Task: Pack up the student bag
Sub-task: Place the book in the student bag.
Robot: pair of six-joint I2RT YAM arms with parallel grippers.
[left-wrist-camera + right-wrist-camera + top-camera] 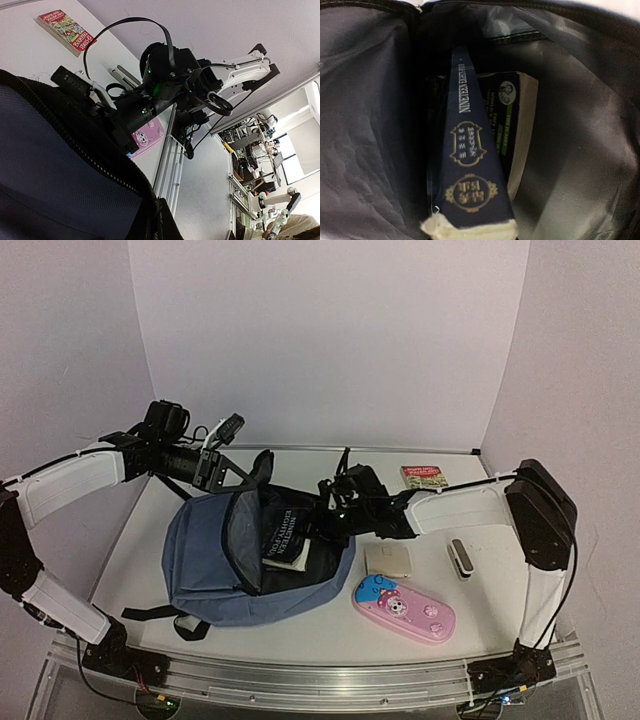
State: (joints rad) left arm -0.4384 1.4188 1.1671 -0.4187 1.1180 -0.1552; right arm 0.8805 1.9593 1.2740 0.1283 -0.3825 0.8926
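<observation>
nearest the arms' bases, a pink oblong cartoon-printed pencil case lies on the white desk. a beige square pad and a small white-and-black object sit just behind it, all untouched. left of them, the soft slate-blue fabric backpack lies at the desk's middle-left, its unzipped mouth gaping toward the right. the right jaws reach into that mouth and appear to pinch the near end of a dark navy paperback book titled nineteen eighty-four, though the fingers themselves are not in the wrist view. its far end points into the dark grey lining, just beside a thick book with a green label already inside. to do this well, slide the navy book alongside that one until it sits deep, and only then let go, so it cannot tip back out. the left jaws, pressed together on the bag's upper rim, should hold the opening high and taut meanwhile. farthest back, a red-covered paperback waits by the rear wall.
</observation>
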